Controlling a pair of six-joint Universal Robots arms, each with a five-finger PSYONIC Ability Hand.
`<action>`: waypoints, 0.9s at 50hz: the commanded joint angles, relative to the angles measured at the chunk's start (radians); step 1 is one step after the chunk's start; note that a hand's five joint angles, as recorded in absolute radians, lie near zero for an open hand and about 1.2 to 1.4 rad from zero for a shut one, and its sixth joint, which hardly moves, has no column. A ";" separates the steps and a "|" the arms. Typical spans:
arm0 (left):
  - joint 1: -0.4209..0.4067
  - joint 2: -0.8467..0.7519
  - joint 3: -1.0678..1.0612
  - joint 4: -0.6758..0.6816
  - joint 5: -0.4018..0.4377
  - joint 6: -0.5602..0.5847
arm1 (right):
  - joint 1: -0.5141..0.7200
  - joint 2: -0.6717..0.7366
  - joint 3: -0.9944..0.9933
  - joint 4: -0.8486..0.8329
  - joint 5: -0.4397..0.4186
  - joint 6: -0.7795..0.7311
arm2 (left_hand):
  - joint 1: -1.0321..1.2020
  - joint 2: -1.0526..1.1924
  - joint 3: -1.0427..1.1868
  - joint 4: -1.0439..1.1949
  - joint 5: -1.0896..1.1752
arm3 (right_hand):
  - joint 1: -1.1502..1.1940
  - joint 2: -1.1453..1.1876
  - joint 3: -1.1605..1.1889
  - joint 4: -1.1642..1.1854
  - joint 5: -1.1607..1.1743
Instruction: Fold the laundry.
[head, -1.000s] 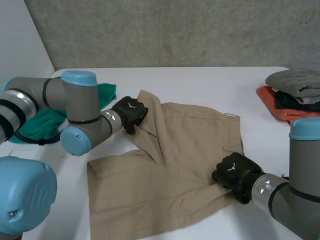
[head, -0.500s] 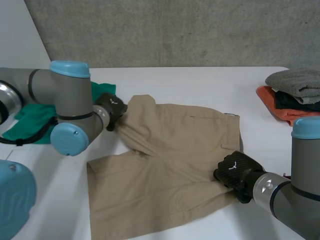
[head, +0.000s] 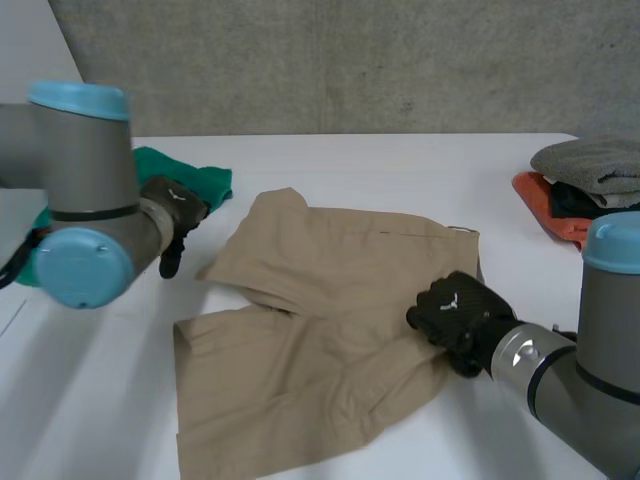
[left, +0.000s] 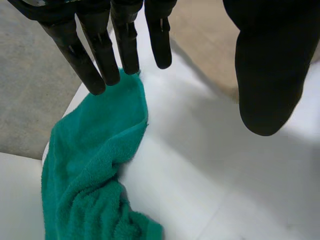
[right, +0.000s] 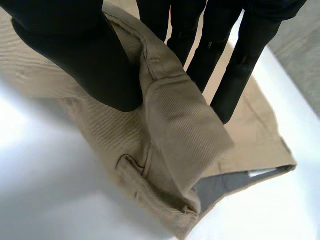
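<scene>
Khaki shorts (head: 330, 270), waistband pinched by the right hand (head: 455, 312), need a low, taut fold; the left hand (head: 172, 207) hangs open-fingered beside them.

The table (head: 400, 170) is seen from above and behind. The towel (left: 95, 165) and the shorts (right: 175, 125), seen there too, are seen close up from the left and right wrists.

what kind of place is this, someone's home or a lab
Most likely a robotics lab or test room, not a home: a bare concrete wall, a plain white table, and a robot's right hand pinching tan shorts laid out for folding.
</scene>
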 joint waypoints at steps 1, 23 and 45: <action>0.015 0.290 -0.306 -0.001 0.162 -0.171 | -0.020 0.040 -0.070 -0.059 -0.008 0.128 | 0.090 0.084 0.080 0.093 0.095 | 0.267 0.229 0.205 0.199 0.201; -0.113 0.428 -0.777 0.151 0.148 -0.441 | -0.021 0.150 -0.141 -0.142 0.050 0.309 | -0.095 -0.101 -0.105 -0.092 -0.090 | 0.267 0.229 0.205 0.199 0.201; -0.203 0.399 -0.779 0.272 0.050 -0.334 | -0.099 -0.001 0.007 -0.012 -0.002 0.096 | 0.986 0.979 0.976 0.988 0.990 | 0.267 0.229 0.205 0.199 0.201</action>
